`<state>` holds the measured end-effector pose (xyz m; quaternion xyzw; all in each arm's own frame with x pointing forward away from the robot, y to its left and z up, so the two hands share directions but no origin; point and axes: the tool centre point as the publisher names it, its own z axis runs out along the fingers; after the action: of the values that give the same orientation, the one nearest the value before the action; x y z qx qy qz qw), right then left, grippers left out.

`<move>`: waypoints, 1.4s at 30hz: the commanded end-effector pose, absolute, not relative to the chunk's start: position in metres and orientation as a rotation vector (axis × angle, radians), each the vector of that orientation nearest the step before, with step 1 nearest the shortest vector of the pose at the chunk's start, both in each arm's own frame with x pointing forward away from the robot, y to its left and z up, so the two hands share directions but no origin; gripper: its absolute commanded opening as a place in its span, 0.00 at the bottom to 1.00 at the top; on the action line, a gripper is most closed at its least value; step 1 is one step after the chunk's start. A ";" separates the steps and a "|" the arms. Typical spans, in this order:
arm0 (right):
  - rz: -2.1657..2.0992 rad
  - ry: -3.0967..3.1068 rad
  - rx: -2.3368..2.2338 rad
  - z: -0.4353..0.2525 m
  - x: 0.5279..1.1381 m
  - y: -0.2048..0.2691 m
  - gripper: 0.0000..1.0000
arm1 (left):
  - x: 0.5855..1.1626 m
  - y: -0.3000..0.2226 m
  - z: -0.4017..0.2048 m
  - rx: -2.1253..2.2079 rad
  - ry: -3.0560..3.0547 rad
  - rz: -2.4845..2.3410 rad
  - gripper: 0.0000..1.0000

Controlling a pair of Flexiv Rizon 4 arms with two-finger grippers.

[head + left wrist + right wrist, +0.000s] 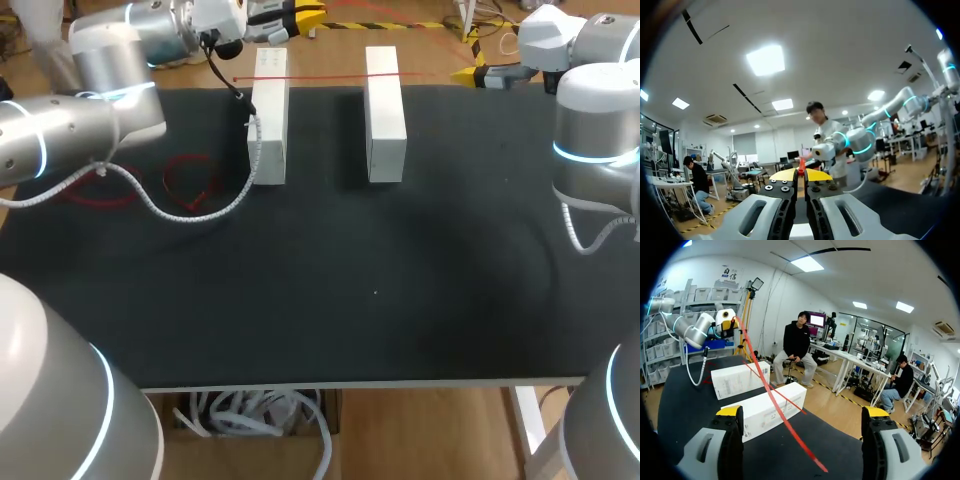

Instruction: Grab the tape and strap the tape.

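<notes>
One thin red tape (771,395) crosses two white boxes (268,115) at the far side of the black table (350,300); from above it is faint. The left gripper (801,174) pinches another red tape between nearly closed yellow tips. The right gripper (802,412) gapes wide and holds nothing, with the tape's loose end lying between its fingers. Red loops (190,185) lie partly hidden behind the left arm's cable.

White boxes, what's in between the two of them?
In the head view, bare black table lies between the left box and the right box, with red tape stretched across their far ends.
</notes>
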<state>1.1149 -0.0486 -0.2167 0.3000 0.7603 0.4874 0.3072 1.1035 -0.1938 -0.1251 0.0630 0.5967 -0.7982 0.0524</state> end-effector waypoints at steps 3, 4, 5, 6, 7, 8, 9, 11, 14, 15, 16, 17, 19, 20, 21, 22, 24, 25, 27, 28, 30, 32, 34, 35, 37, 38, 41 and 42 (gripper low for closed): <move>1.289 2.011 0.793 -0.217 1.115 -0.049 1.00 | 1.101 -0.194 -0.124 0.184 1.815 -2.420 0.00; 1.289 2.011 0.793 -0.217 1.115 -0.049 1.00 | 1.101 -0.194 -0.124 0.184 1.815 -2.420 0.00; 1.289 2.011 0.793 -0.217 1.115 -0.049 1.00 | 1.101 -0.194 -0.124 0.184 1.815 -2.420 0.00; 1.289 2.011 0.793 -0.217 1.115 -0.049 1.00 | 1.101 -0.194 -0.124 0.184 1.815 -2.420 0.00; 1.340 2.041 0.857 -0.218 1.109 -0.042 1.00 | 1.101 -0.194 -0.124 0.184 1.815 -2.420 0.00; 1.329 2.045 0.894 -0.218 1.104 -0.038 1.00 | 1.101 -0.194 -0.124 0.184 1.815 -2.420 0.00; 1.358 2.066 0.973 -0.218 1.100 -0.035 1.00 | 1.101 -0.194 -0.124 0.184 1.815 -2.420 0.00; 1.398 2.078 1.127 -0.216 1.090 -0.032 1.00 | 1.101 -0.194 -0.124 0.184 1.815 -2.420 0.00; 1.440 2.100 1.362 -0.215 1.072 -0.031 1.00 | 1.101 -0.194 -0.124 0.184 1.815 -2.420 0.00; 1.432 2.110 1.399 -0.216 1.066 -0.032 1.00 | 1.101 -0.194 -0.124 0.184 1.815 -2.420 0.00; 1.446 2.103 1.429 -0.215 1.061 -0.032 1.00 | 1.101 -0.194 -0.124 0.184 1.815 -2.420 0.00; 1.462 2.096 1.499 -0.215 1.057 -0.032 1.00 | 1.101 -0.194 -0.124 0.184 1.815 -2.420 0.00; 1.520 2.039 1.672 -0.214 1.055 -0.035 1.00 | 1.101 -0.194 -0.124 0.184 1.815 -2.420 0.00; 1.553 1.995 1.790 -0.214 1.057 -0.037 1.00 | 1.101 -0.194 -0.124 0.184 1.815 -2.420 0.00; 1.588 1.946 1.876 -0.215 1.059 -0.038 1.00 | 1.101 -0.194 -0.124 0.184 1.815 -2.420 0.00; 1.608 1.895 1.943 -0.217 1.062 -0.039 1.00 | 1.101 -0.194 -0.124 0.184 1.815 -2.420 0.00; 1.641 1.827 2.068 -0.223 1.066 -0.042 1.00 | 1.101 -0.194 -0.124 0.184 1.815 -2.420 0.00; 1.647 1.818 2.088 -0.226 1.068 -0.042 1.00 | 1.101 -0.194 -0.124 0.184 1.815 -2.420 0.00; 1.644 1.740 2.221 -0.233 1.069 -0.042 1.00 | 1.101 -0.194 -0.124 0.184 1.815 -2.420 0.00; 1.661 1.707 2.255 -0.236 1.068 -0.042 1.00 | 1.101 -0.194 -0.124 0.184 1.815 -2.420 0.00; 1.656 1.634 2.328 -0.243 1.070 -0.043 1.00 | 1.101 -0.194 -0.124 0.184 1.815 -2.420 0.00; 1.611 1.618 2.351 -0.246 1.069 -0.041 1.00 | 1.101 -0.194 -0.124 0.184 1.815 -2.420 0.00; 1.577 1.694 2.240 -0.242 1.068 -0.034 1.00 | 1.101 -0.194 -0.124 0.184 1.815 -2.420 0.00; 1.486 1.826 2.035 -0.236 1.066 -0.028 1.00 | 1.101 -0.194 -0.124 0.184 1.815 -2.420 0.00; 1.486 1.826 2.035 -0.236 1.066 -0.028 1.00 | 1.101 -0.194 -0.124 0.184 1.815 -2.420 0.00; 1.486 1.826 2.035 -0.236 1.066 -0.028 1.00 | 1.101 -0.194 -0.124 0.184 1.815 -2.420 0.00; 1.486 1.826 2.035 -0.236 1.066 -0.028 1.00 | 1.101 -0.194 -0.124 0.184 1.815 -2.420 0.00; 1.486 1.826 2.035 -0.236 1.066 -0.028 1.00 | 1.101 -0.194 -0.124 0.184 1.815 -2.420 0.00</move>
<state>1.0658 -0.0286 -0.2403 0.6476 0.5811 0.4927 0.0165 1.1026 -0.1939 -0.1245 0.0620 0.5974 -0.7977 0.0531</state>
